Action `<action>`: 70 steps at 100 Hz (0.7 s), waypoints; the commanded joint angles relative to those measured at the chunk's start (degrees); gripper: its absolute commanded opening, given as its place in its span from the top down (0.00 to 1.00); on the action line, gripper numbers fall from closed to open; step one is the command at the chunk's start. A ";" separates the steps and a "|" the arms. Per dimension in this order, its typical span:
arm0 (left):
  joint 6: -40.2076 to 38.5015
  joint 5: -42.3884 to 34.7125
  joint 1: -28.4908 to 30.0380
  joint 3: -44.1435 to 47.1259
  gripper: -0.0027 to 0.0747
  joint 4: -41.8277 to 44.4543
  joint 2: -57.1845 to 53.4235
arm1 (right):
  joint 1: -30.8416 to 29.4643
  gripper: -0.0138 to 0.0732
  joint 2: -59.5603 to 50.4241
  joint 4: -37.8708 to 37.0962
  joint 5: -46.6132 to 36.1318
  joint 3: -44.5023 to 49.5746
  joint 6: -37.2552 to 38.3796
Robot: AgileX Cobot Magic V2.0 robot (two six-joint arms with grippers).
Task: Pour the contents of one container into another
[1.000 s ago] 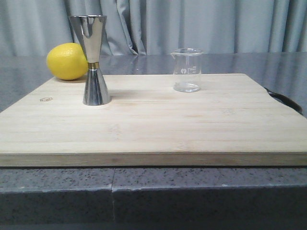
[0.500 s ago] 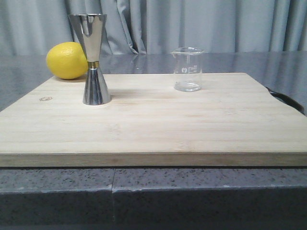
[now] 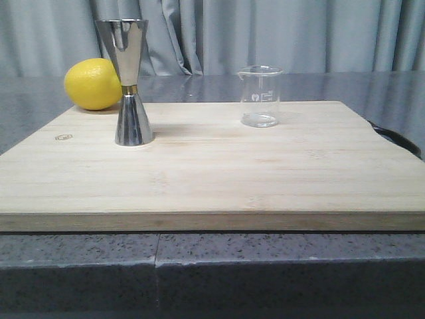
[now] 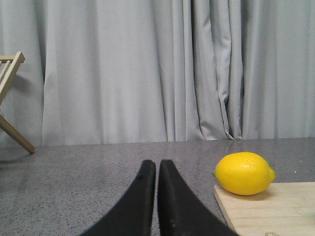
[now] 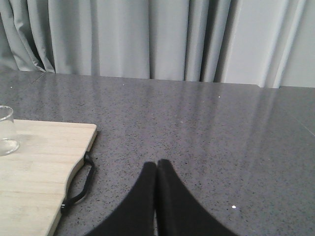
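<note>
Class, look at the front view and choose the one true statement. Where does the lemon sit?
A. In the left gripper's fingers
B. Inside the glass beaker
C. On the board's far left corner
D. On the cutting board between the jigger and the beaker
C. The lemon rests on the cutting board's far left corner, behind and left of the jigger; the left gripper is shut on nothing.

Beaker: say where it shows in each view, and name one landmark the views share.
Front view: beaker upright on the board, right of the jigger.
Left wrist view: not in it.
Right wrist view: only its edge at the picture's left border, on the board.
Shared landmark: the board.
</note>
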 commanded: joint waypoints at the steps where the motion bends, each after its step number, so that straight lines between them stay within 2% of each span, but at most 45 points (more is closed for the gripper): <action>1: -0.47 0.68 -0.42 -1.52 0.99 -1.47 -1.47 | 0.12 0.93 -1.04 -0.21 -4.17 -1.28 -0.45; 23: -0.47 0.68 -0.42 -1.52 0.99 -1.33 -1.47 | 0.12 0.93 -1.04 -0.21 -4.17 -1.28 -0.45; 28: -0.47 0.68 -0.42 -1.52 0.99 1.06 -1.47 | 0.12 0.93 -1.04 -0.21 -4.17 -1.28 -0.45; 34: -1.25 0.83 -0.42 -1.52 0.99 9.10 -1.47 | 0.12 0.93 -1.04 -0.21 -4.17 -1.28 -0.45; 38: -8.44 -0.42 -0.42 -1.62 0.99 14.87 -1.47 | 0.12 0.93 -1.04 -0.21 -4.17 -1.28 -0.45; 41: -16.57 -1.62 -0.42 -1.71 0.99 19.69 -1.47 | 0.12 0.93 -1.04 -0.21 -4.17 -1.28 -0.45; 44: -28.06 -2.61 -0.42 -1.71 0.99 25.93 -1.47 | 0.12 0.93 -1.04 -0.21 -4.17 -1.28 -0.45; 49: -43.87 -3.46 -0.42 -1.71 0.99 39.98 -1.47 | 0.12 0.93 -1.04 -0.21 -4.17 -1.28 -0.45; 54: -58.59 -3.32 -0.42 -1.71 0.99 58.41 -1.47 | 0.12 0.93 -1.04 -0.21 -4.17 -1.28 -0.45; 58: -69.68 -2.92 -0.42 -1.71 0.99 68.06 -1.47 | 0.12 0.93 -1.04 -0.21 -4.17 -1.28 -0.45; 61: -75.55 -2.48 -0.42 -1.71 0.99 75.64 -1.47 | 0.12 0.93 -1.04 -0.21 -4.17 -1.28 -0.45; 70: -87.54 -2.35 -0.42 -1.57 0.99 86.72 -1.47 | 0.12 0.93 -1.04 -0.21 -4.17 -1.28 -0.45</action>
